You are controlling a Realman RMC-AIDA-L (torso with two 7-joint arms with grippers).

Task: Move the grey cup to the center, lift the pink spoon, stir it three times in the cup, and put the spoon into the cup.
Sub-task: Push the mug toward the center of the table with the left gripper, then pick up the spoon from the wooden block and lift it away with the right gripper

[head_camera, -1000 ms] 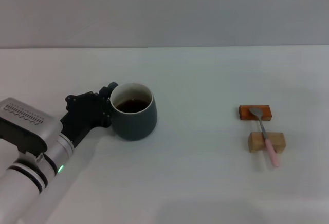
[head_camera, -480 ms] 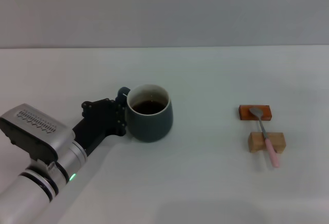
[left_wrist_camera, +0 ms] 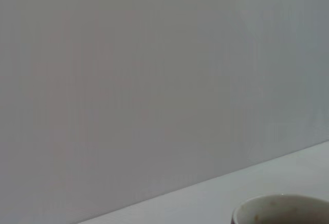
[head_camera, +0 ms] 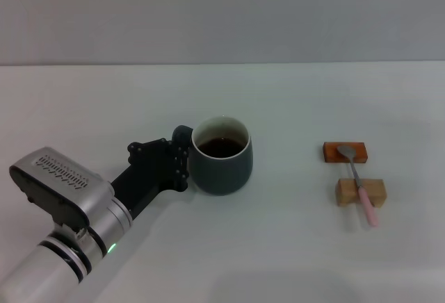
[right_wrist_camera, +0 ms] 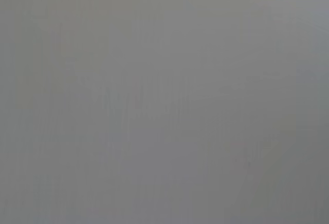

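The left gripper point(head_camera: 182, 156), clamped on the handle, keeps sliding the grey cup point(head_camera: 222, 155) rightward and it now sits near mid-table, so the placing looks almost done, while the pink spoon point(head_camera: 357, 184) waits untouched across its two blocks.

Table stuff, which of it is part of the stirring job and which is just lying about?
Part of the job:
- grey cup, with dark liquid inside
- pink spoon, resting across the two blocks
- left gripper, at the cup's handle side

Just lying about:
- reddish block under the spoon's bowl
- pale wooden block under its handle
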